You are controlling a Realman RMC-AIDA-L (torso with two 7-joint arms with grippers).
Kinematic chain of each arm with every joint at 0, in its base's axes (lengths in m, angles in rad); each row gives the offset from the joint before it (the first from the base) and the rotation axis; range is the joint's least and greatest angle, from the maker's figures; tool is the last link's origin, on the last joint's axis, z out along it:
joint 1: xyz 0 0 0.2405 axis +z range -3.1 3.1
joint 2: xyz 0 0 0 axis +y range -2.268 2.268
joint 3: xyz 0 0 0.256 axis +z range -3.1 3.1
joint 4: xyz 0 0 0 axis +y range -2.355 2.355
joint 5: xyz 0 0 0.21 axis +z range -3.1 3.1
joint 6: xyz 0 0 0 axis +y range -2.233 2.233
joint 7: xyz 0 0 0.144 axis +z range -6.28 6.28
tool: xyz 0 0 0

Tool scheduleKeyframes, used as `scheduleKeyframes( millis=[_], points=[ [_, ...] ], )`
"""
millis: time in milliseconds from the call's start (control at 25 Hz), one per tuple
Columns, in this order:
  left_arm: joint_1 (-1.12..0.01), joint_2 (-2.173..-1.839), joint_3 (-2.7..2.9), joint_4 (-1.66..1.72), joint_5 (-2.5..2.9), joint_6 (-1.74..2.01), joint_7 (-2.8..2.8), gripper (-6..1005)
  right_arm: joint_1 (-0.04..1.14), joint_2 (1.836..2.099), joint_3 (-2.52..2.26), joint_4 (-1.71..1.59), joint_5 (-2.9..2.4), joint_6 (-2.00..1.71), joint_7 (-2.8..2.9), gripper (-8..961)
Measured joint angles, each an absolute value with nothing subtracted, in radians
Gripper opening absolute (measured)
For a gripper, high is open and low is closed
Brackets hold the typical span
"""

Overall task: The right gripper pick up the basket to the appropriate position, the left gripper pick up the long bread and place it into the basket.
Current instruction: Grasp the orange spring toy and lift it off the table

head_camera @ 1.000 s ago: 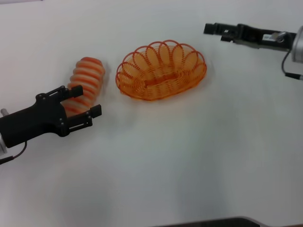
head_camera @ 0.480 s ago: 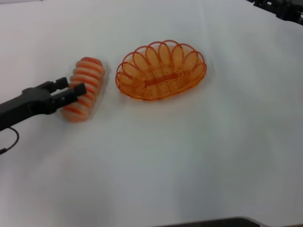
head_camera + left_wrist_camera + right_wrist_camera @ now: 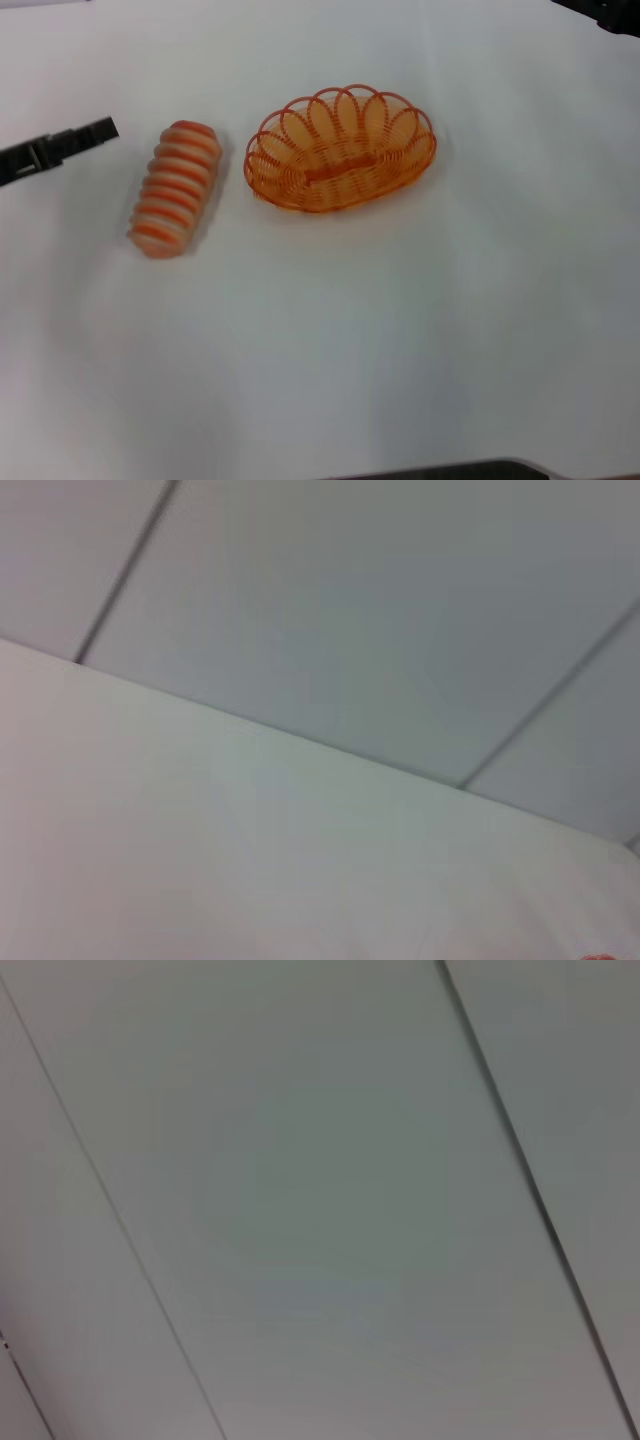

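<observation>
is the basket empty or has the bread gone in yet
Empty. The basket sits upright on the white table with nothing inside it. The long bread lies on the table beside it, apart from it, with no gripper touching it.

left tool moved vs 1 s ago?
Yes. The left tool has pulled away from the bread, back toward the head view's left edge; the bread and basket stayed put.

Head view overlooks table [image 3: 400, 330]; both wrist views face panelling.
</observation>
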State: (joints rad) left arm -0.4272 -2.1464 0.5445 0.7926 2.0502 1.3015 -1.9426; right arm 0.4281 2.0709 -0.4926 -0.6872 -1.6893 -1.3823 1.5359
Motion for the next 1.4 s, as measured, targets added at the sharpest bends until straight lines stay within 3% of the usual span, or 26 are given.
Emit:
scheduleKeyframes(
  millis=[560,880,1400],
  points=[
    [-0.575,-2.091,0.665,0.882,2.332,1.271,-2.295,810,0.410,2.078,-0.466,-0.687,-1.690,-1.384,1.476,944],
    [-0.612,-2.095,0.810,1.024,2.440,1.428,-2.363,810,0.406,2.071,-0.466,-0.687,-1.692,-1.381,1.476,944],
    [-0.649,-2.139,0.982,1.121,2.578,1.480,-2.409,810,0.387,2.072,-0.479,-0.687,-1.700,-1.392,1.448,944]
  ],
)
